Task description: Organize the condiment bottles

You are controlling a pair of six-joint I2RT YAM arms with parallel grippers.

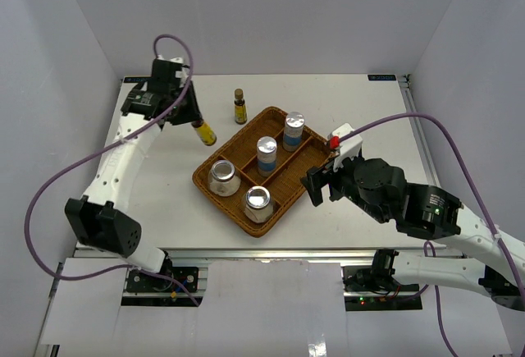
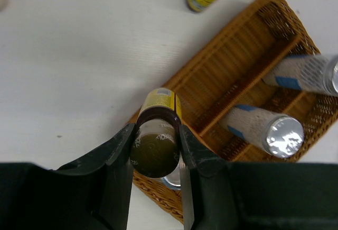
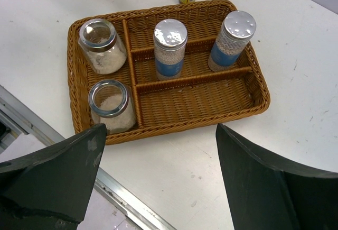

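White table (image 1: 164,185): left claw (image 2: 156,137) clamped on amber bottle (image 2: 157,108) beside tray (image 3: 185,123) edge; right claw (image 3: 159,130) apart, near tray.

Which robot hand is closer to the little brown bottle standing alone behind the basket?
Left. The left gripper, holding a yellow-labelled bottle, is just left of the brown bottle; the open right gripper sits beyond the tray.
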